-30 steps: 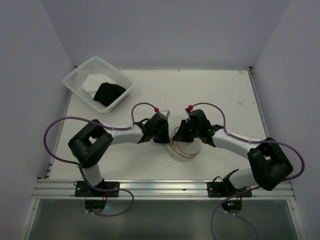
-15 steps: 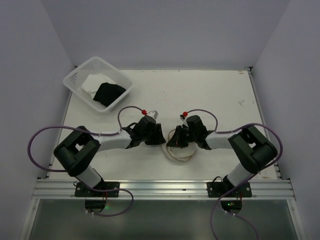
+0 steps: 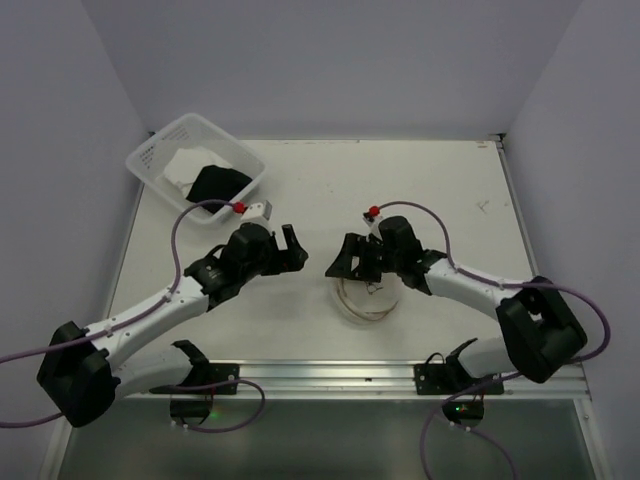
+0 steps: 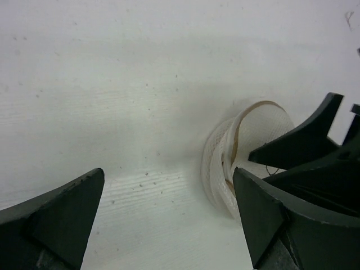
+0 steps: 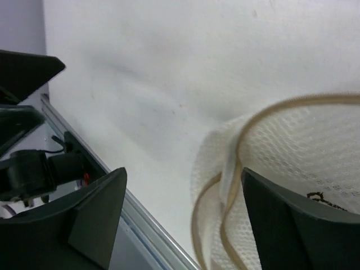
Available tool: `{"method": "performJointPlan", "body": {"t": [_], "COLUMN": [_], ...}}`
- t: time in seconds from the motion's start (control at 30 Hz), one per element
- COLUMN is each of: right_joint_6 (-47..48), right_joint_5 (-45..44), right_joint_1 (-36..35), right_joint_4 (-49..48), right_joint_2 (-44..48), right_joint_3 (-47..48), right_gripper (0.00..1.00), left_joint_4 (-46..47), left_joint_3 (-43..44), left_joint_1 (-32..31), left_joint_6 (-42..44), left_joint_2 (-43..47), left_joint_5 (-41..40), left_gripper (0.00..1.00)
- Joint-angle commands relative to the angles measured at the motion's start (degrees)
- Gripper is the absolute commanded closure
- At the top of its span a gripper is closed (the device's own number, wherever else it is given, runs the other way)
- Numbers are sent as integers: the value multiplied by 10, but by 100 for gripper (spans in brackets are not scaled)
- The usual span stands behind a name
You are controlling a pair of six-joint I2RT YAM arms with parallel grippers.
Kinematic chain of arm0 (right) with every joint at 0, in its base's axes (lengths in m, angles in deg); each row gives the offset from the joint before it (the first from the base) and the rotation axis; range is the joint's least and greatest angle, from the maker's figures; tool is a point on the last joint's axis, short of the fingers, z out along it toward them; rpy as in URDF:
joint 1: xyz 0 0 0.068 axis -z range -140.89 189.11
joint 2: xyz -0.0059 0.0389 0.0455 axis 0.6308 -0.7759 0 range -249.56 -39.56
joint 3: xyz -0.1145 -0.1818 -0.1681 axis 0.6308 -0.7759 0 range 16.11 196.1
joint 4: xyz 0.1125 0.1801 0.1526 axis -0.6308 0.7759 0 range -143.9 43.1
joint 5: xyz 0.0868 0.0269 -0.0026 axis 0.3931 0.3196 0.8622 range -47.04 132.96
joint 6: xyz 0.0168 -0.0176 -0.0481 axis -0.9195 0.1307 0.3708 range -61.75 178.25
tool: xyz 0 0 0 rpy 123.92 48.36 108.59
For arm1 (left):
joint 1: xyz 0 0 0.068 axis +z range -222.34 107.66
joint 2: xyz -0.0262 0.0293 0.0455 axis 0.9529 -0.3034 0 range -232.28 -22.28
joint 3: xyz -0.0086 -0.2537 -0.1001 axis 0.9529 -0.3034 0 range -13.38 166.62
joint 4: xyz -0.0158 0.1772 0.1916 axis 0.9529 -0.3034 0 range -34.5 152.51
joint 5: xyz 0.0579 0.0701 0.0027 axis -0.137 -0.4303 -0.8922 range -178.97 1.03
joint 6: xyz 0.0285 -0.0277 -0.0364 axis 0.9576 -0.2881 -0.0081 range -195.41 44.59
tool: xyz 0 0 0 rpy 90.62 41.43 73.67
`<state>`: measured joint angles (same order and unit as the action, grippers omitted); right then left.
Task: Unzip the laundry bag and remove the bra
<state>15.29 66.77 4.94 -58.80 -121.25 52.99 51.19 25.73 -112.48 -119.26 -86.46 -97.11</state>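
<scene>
- Two arms show in the view from above. The left gripper (image 3: 290, 243) hangs wide open and empty, a little to the left of the laundry bag (image 3: 368, 298). The right gripper (image 3: 343, 262) is also spread and holds nothing, above the bag's far-left rim. The bag lies on the table (image 3: 440, 190) near the front edge, between the arms. No bra is visible outside it. A clear tub (image 3: 152, 150) with white and black cloth sits well apart in the far-left corner.
- Only bare table lies between the left wrist camera's own fingers (image 4: 62, 216). The bag (image 4: 225, 163) sits off to the right, its rim buckled and a tan zip (image 4: 239, 126) running round it. The other arm's dark fingers are just beside it.
- Nothing is pinched between the spread jaws in the right wrist view. The bag's mesh (image 5: 292, 146) fills the lower right, and the zip tape (image 5: 239, 149) folds double at the near edge. I cannot pick out the pull, nor tell whether the zip is shut.
- Both grippers have let go and are drawing up and away from the bag. A fresh hold would go best if the pull is found first. One gripper should then pin the fabric close beside the zip. The other should pinch the pull and follow the rim's curve in short, low draws, so the soft pouch is not dragged or lifted.
</scene>
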Motion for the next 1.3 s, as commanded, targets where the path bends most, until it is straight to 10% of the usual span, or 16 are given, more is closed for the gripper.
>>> {"method": "performJointPlan", "body": {"t": [0.0,0.57,1.27], "right_joint_6": [39,212,353], "right_joint_5": [-50,-482,-575], "right_joint_1": [-2,20,20], "right_joint_4": [114,406,335], "right_joint_2": [87,368,651], "right_joint_3": [67,309,258], "right_gripper": [14,1,1], "left_joint_4": [-70,-232,-290], "left_joint_3": [40,257,328], "left_joint_1": [5,9,9], "left_joint_6": [34,211,319], "left_joint_2": [46,224,370], "left_joint_5": [-84,-298,-438], "left_gripper": [0,0,0]}}
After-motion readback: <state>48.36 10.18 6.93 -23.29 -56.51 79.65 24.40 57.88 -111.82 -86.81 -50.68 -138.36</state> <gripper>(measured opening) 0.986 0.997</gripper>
